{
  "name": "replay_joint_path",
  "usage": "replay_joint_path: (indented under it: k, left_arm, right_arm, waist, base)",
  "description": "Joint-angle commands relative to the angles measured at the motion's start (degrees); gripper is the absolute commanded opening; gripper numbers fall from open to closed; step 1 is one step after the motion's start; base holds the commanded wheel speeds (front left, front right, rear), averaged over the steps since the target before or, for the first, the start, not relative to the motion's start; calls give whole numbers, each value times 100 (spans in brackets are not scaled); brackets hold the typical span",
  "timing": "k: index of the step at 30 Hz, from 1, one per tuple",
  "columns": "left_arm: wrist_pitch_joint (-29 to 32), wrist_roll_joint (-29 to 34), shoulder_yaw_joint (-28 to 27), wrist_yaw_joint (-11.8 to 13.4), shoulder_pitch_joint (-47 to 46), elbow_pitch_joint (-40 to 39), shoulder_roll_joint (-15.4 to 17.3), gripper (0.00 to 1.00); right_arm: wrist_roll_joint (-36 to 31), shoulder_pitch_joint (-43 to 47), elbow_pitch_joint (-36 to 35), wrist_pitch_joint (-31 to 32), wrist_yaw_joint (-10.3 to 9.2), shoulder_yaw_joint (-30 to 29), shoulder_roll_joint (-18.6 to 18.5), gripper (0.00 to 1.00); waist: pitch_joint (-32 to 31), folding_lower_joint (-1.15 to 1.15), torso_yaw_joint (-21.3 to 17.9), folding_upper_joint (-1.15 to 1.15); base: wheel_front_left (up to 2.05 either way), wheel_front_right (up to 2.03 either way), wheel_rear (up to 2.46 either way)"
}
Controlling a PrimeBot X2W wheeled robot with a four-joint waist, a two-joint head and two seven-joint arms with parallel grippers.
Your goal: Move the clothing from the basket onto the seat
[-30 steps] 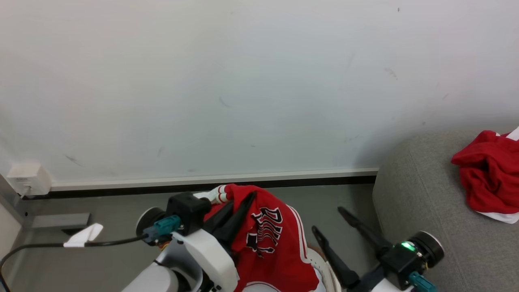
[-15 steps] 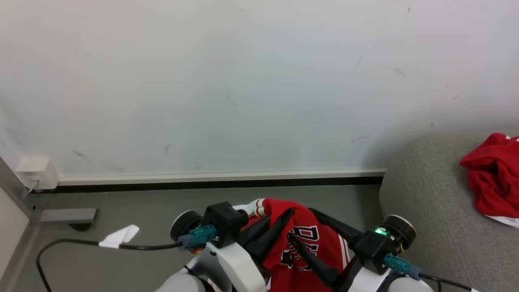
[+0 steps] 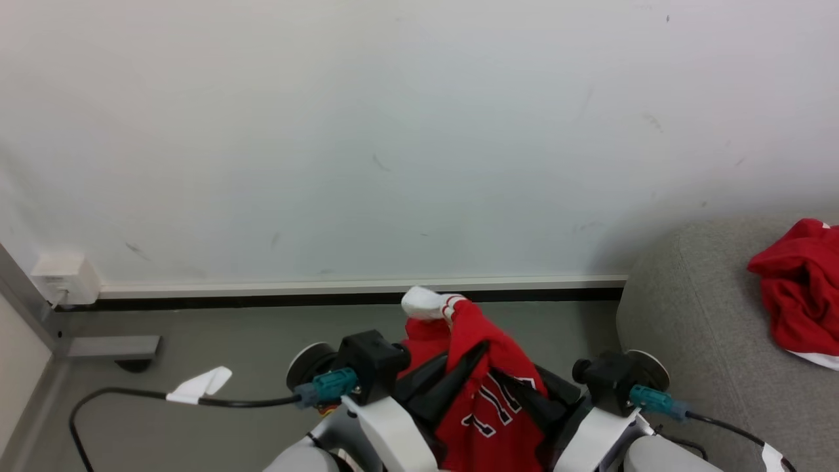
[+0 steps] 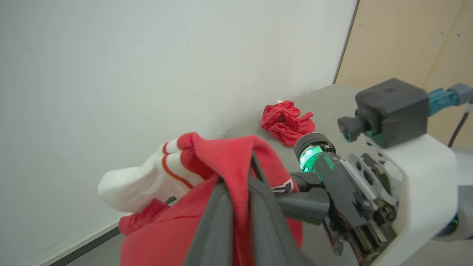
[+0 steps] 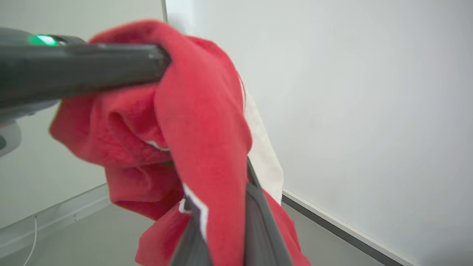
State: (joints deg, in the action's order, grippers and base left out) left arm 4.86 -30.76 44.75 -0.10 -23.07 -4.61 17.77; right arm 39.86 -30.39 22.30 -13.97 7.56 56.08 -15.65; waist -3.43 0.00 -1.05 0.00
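Closest in, the left end effector (image 4: 250, 173) is pressed together on a fold of the red garment (image 3: 468, 324), and the right end effector (image 5: 221, 210) pinches the same cloth just beside it. Best to swing it rightward in the right grip alone once the left lets go, raised enough that the hanging hem clears the rounded edge of the seat (image 3: 695, 314) farther right, then release beside the other red garment (image 3: 796, 295) lying there.

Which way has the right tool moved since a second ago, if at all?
Yes: the right tool swung left, away from the sofa, and shut on the red garment.
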Motion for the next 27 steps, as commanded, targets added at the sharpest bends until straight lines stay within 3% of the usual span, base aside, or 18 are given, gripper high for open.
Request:
replay_joint_path:
  k: [1,2,3,12,27]
  left_arm:
    - [-110,30,-40,43,15,79,45,47]
    - [-145,39,-50,57,30,124,43,80]
    - [-172,37,-66,78,53,170,45,100]
    - [-401,53,-72,179,149,489,-4,100]
    - [-820,41,28,129,115,938,-262,100]
  right_arm:
    - [134,-29,54,-69,-15,-128,0,0]
    - [170,-13,61,-86,-15,-199,-9,0]
    - [196,2,65,-89,-15,-281,-21,0]
    - [142,194,-90,-133,-15,-1037,-172,0]
    - [-367,758,-640,-30,-15,-2338,-643,0]
  waist:
    - [14,0,-36,0]
    - [18,0,-58,0]
    - [24,0,-86,0]
    - [104,0,-450,0]
    - [299,0,-1524,0]
  base:
    - [0,0,0]
    - [0,0,0]
    - [0,0,0]
    - [0,0,0]
    - [0,0,0]
